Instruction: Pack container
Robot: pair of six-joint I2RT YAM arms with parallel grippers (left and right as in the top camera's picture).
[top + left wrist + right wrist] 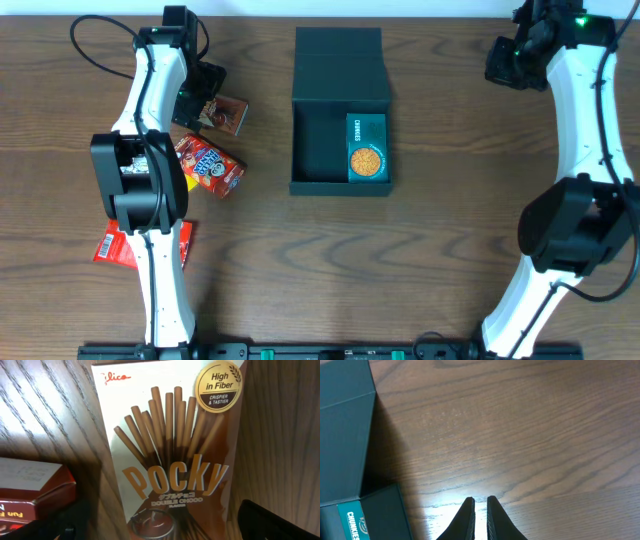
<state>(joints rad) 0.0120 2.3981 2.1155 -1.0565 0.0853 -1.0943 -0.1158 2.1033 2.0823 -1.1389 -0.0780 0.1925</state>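
Observation:
The container (318,140), a dark square box with its flap lid open toward the back, sits at the table's centre. A small teal cookie box (366,148) lies inside along its right side. My left gripper (203,93) is open and hovers low over a brown Pocky box (226,114). In the left wrist view the Pocky box (170,450) fills the frame, with my fingers (160,527) spread wide on either side of its lower end. My right gripper (503,62) is shut and empty over bare wood (480,510), right of the container's lid (342,435).
A red snack box (210,166) lies in front of the Pocky box, and shows at the left in the left wrist view (30,495). A red packet (125,245) lies partly under the left arm. The teal cookie box (347,521) shows in the right wrist view.

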